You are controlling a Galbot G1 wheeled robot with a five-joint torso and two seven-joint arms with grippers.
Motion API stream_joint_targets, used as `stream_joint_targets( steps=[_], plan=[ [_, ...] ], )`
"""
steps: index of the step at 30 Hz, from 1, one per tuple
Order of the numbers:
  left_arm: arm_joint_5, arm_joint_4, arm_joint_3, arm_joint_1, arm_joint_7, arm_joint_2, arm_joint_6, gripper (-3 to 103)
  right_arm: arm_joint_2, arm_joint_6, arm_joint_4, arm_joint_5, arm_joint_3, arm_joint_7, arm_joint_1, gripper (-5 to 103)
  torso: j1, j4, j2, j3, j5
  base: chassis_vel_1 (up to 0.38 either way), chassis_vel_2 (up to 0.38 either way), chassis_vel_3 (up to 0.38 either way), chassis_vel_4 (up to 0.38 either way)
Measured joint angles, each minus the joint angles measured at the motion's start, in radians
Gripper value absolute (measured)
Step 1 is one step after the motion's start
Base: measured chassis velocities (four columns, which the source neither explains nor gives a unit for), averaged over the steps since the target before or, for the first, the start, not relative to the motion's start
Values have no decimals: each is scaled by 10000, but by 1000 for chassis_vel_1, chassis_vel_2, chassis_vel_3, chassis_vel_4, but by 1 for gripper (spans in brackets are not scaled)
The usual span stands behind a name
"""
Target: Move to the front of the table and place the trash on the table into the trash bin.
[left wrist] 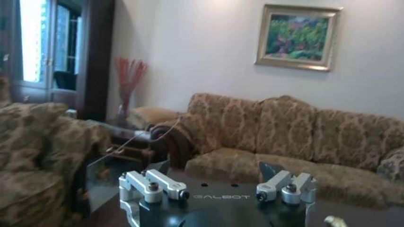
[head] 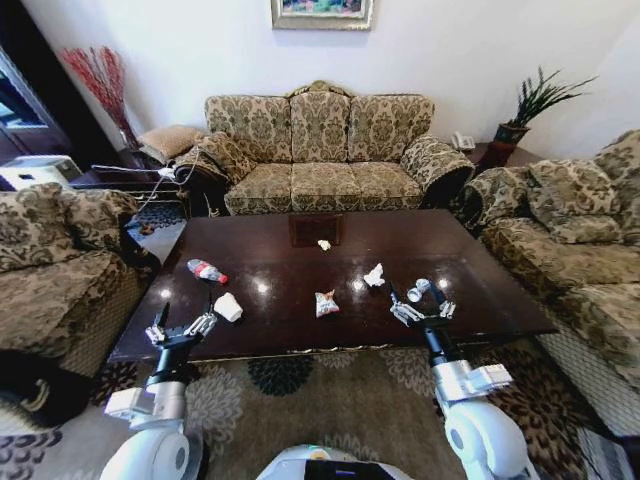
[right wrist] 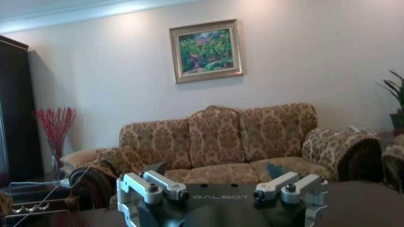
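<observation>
Both pincers are held spread open and empty over the near edge of the dark, glossy reddish-brown wooden surface [head: 300, 255]: the left pincer [head: 180, 330] near a white paper cup, the right pincer [head: 422, 312] just beside a small silvery-white cup [head: 418, 290]. Also seen lying on the surface are a clear plastic bottle with a red label [head: 206, 271], a red-and-white snack wrapper [head: 326, 303], a crumpled tissue [head: 374, 275] and a tiny pale scrap [head: 324, 244].

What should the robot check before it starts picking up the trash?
1. At the table front: ok.
2. Trash within sight: ok; bottle, tissue, snack wrapper, cup.
3. Left end effector open and empty: ok.
4. Right end effector open and empty: ok.
5. Trash bin location: cannot tell.
</observation>
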Motion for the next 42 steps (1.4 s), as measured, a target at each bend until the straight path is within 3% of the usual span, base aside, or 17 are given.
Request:
stream_joint_targets(
  steps=[5, 6, 7, 12, 13, 15, 16, 28, 36, 42],
  plan=[
    [87, 134, -14, -69, -363, 1, 252, 96, 20, 31, -29, -28, -7, 43, -8, 100, -3, -1, 0, 0, 0, 212, -188, -222, 186],
    [41, 140, -13, -102, -512, 1, 624, 96, 35, 33, -24, -66, -9, 43, -73, 100, -12, -2, 3, -4, 1, 136, -165, -186, 167],
    [-74, 160, 9, -145, -570, 2, 644, 96, 50, 33, -18, -115, -10, 41, -101, 100, -15, -2, 6, -6, 1, 136, -165, -111, 133],
    [-318, 608, 163, -411, -845, 2, 13, 96, 116, 26, -20, -329, -71, -115, -145, 100, -13, -2, 7, -5, 0, 38, -74, -64, 84],
    [-322, 772, 193, -478, -844, 2, -319, 98, 137, 26, -21, -352, -99, -150, -181, 100, -4, -2, 3, -1, 0, 0, 0, 0, 0],
    [-339, 818, 197, -503, -802, 2, -430, 93, 157, 30, -21, -362, -113, -159, -198, 100, 3, -1, -1, 2, -2, 0, 0, 0, 0],
    [-368, 792, 171, -511, -638, 2, -465, 97, 198, 44, -21, -378, -132, -167, -213, 100, 9, -2, -3, 3, 1, -21, 55, 34, -34],
    [341, 861, -29, -603, -268, 111, -439, 100, 252, 113, -41, -411, -154, -8, -197, 100, -5, -2, 0, -1, 2, 73, 57, -79, -63],
    [201, 1003, -60, -633, -278, 311, -103, 100, 334, 300, -96, -601, -350, 75, -308, 100, -6, -1, 1, -2, -6, 234, 185, -208, -183],
    [-302, 1188, -329, -648, -390, 948, 364, 100, 542, 445, -161, -753, -527, 136, -298, 100, -2, 0, 1, -1, -5, 89, 86, -71, -69]
  ],
)
